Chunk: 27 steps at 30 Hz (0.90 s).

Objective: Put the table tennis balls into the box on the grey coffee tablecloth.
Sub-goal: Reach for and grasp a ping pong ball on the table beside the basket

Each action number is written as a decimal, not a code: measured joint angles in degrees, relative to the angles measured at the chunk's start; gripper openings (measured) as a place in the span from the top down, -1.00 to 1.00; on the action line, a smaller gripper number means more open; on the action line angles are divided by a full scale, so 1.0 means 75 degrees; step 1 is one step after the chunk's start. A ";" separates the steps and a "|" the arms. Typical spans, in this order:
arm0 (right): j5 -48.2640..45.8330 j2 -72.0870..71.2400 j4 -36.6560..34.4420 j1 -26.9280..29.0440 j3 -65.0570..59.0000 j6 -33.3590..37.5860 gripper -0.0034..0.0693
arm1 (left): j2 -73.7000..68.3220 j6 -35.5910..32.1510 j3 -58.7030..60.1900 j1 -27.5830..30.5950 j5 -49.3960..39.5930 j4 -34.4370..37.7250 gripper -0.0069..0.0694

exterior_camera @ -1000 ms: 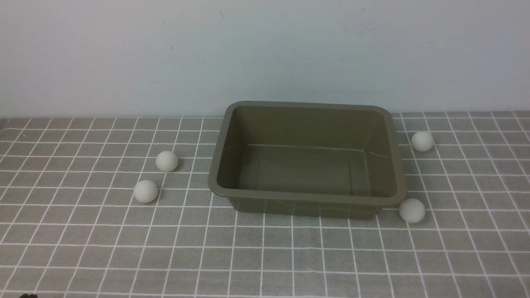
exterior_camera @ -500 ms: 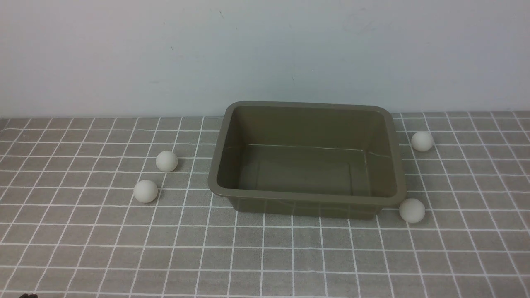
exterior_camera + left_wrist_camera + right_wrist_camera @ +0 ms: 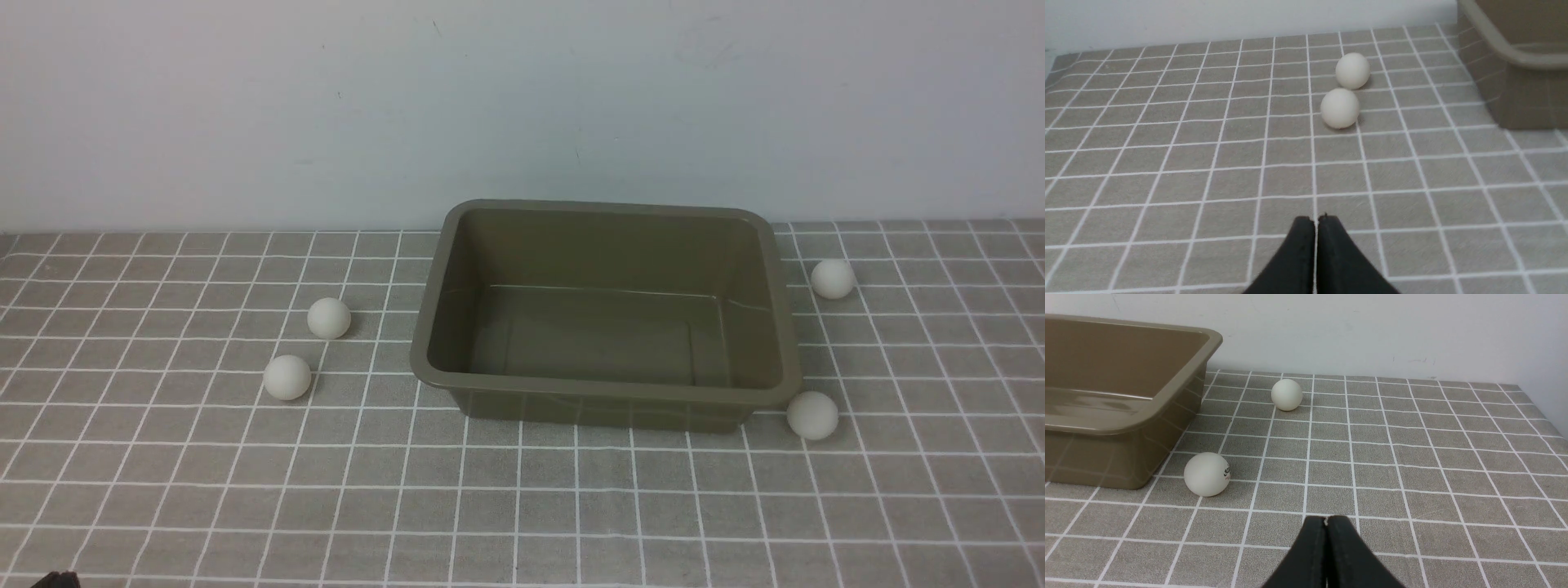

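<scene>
The olive-brown box stands empty in the middle of the grey coffee tablecloth. Two white table tennis balls lie left of it, a far one and a near one. Two more lie right of it, a far one and a near one beside the box's front corner. In the left wrist view my left gripper is shut and empty, well short of its two balls. In the right wrist view my right gripper is shut and empty, short of the marked ball and the far ball.
A pale wall rises right behind the cloth's far edge. The box's corner shows in the left wrist view and its side in the right wrist view. A dark bit of the left arm shows at the front view's bottom corner.
The dark bit of the left arm at the bottom left corner has come slightly further into view. The balls and the box have not moved.
</scene>
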<state>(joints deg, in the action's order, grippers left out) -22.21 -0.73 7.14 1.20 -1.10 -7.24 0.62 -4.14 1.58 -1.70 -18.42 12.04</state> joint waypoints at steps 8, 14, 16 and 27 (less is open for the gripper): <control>0.1269 0.0000 -0.1115 0.0000 -0.0060 -0.0925 0.95 | 0.0000 0.0932 0.0000 0.0000 0.1609 0.3701 0.83; 0.2961 0.0000 -0.2312 0.0000 -0.0060 -0.1927 0.95 | 0.0000 0.0660 -0.0322 0.0000 0.1816 0.4793 0.83; 0.3201 0.0000 -0.2400 0.0000 -0.0060 -0.1983 0.95 | 0.0000 0.0192 -0.0726 0.0000 0.1515 0.4810 0.83; 0.2743 0.0235 -0.2360 -0.0253 0.0787 -0.2961 0.95 | -0.4236 -0.1463 -0.4552 0.0000 -0.2353 0.3444 0.83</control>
<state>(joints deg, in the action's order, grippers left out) -1.64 1.04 -10.56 -0.70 4.80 -29.44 -31.15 -15.11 -32.56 -1.70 -36.07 37.87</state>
